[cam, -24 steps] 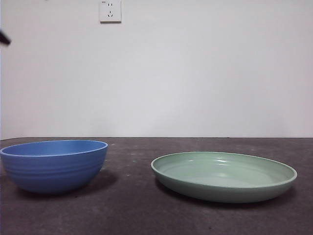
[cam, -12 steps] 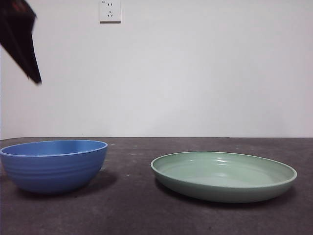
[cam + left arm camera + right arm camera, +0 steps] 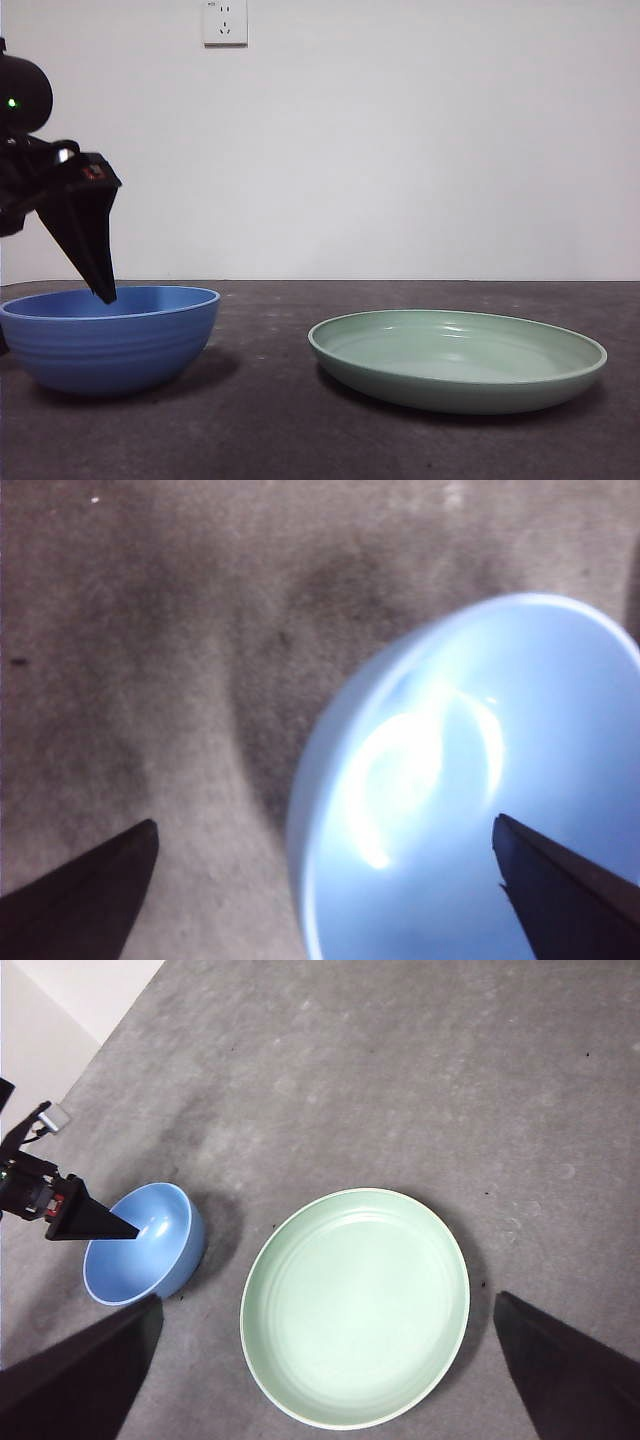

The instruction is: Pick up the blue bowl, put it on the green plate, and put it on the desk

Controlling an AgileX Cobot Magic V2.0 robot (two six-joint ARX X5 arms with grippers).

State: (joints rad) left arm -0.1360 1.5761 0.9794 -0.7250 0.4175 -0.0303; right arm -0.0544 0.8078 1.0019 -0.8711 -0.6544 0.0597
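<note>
The blue bowl (image 3: 112,337) stands on the desk (image 3: 270,420) at the left; the green plate (image 3: 457,358) lies to its right, apart from it. My left gripper (image 3: 320,880) is open and low over the bowl's rim. One jaw is over the bowl's inside, the other over the desk outside it. In the front view one of its fingers (image 3: 85,235) points down to the rim's level. The right wrist view shows the bowl (image 3: 145,1243), the plate (image 3: 355,1305) and the left gripper (image 3: 80,1220). My right gripper (image 3: 328,1298) is open, empty and high above the plate.
A white wall with a socket (image 3: 225,22) stands behind the desk. A pale floor or wall edge (image 3: 70,1000) borders the desk's far corner in the right wrist view. Bare desk lies between bowl and plate (image 3: 265,350).
The left arm has come down from the top left corner to the bowl's rim. Bowl and plate have not moved.
</note>
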